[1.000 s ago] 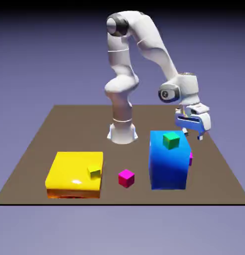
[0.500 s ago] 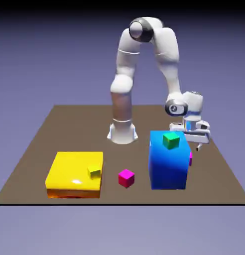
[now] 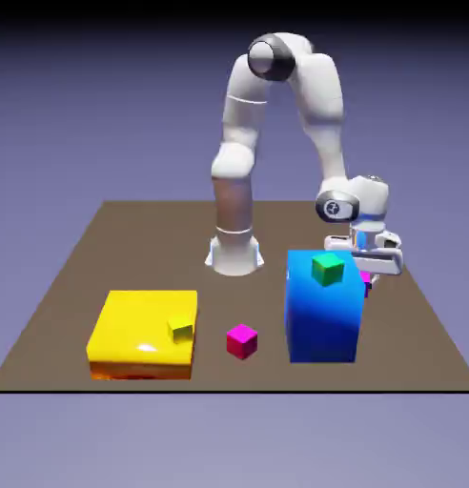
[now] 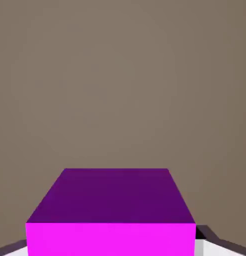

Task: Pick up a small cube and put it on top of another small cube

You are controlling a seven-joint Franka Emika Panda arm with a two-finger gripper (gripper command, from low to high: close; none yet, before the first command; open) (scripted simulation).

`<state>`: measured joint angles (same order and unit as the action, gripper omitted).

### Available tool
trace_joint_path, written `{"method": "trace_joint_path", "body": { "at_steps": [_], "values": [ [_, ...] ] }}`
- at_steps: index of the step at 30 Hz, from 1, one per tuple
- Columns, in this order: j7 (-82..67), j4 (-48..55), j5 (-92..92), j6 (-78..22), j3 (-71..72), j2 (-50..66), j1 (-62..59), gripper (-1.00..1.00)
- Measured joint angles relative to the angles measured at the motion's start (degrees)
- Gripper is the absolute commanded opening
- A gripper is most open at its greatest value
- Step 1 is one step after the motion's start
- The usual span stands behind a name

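1. Toward the exterior view's left of me, the hot-pink cube (image 3: 242,341) sits on the table between the yellow block (image 3: 133,329) and the blue block (image 3: 321,315), awaiting its partner.
2. Just beyond the blue block, at right, my gripper (image 3: 371,282) is closed on the violet-magenta cube (image 4: 111,200): grasping step. Next: lift clear, then travel left.

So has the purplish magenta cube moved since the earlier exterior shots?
Yes. The purplish magenta cube now shows higher along the exterior view's right edge of the big blue block, gripped in the tool.
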<state>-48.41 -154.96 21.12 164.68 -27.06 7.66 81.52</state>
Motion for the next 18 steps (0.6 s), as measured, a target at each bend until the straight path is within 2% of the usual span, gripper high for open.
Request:
{"method": "trace_joint_path", "body": {
  "at_steps": [4,18],
  "values": [
    [2.4,5.9,2.0,0.9,6.1,-0.6,-5.6,-1.0],
    [12.6,27.0,6.1,-10.8,8.9,-2.1,-35.4,-1.0]
  ]
}}
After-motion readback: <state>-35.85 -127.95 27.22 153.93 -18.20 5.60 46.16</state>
